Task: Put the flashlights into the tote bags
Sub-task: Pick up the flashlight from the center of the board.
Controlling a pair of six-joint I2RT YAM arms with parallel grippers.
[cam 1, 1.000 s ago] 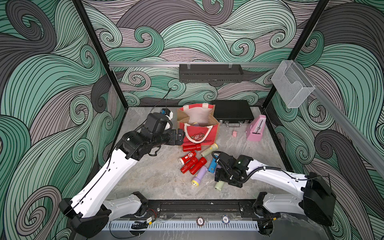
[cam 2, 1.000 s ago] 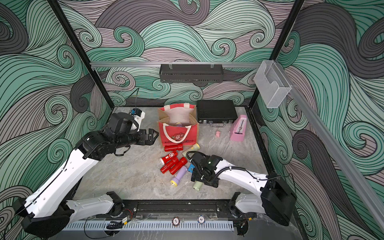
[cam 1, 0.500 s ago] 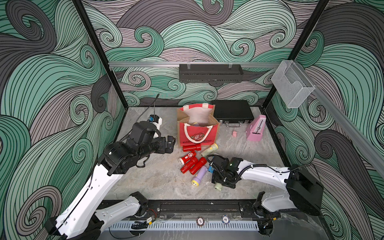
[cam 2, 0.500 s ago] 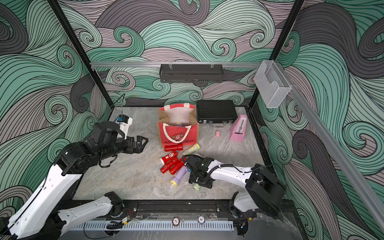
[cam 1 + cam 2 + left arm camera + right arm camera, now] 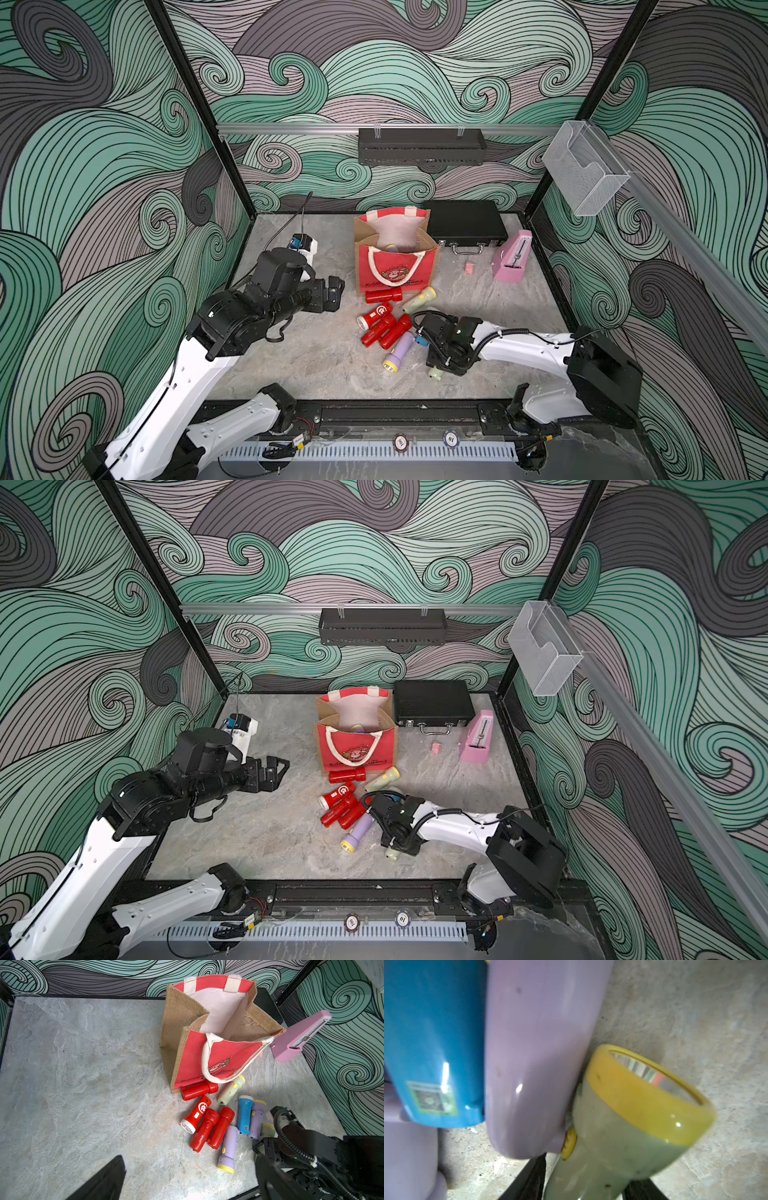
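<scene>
Right gripper is straddling the handle of a pale green flashlight at the front edge of the scattered pile. Its dark fingers are sitting close on either side, though whether they are already pressing cannot be told.

The flashlight is lying flat on the table, its long axis running roughly front to back. Its yellow-rimmed head is pointing toward the pile, and its butt end is peeking out toward the front rail in both top views. A lilac flashlight is resting against its head, with a blue flashlight just beyond.

The tote bag is standing upright with its mouth open, rearward and to the left of this gripper. The red flashlights and a second pale green flashlight are lying between them.

Left gripper is hovering empty, jaws spread wide, near the bag's left side without touching it. It is farther from the straddled flashlight, so the right arm looks the better placed.

A straight lift appears cleanest, since bare table is lying to the front and right and only the lilac neighbour is touching. The carry would likely need to clear the bag's tall rim. A black case and pink metronome are sitting off that path.
</scene>
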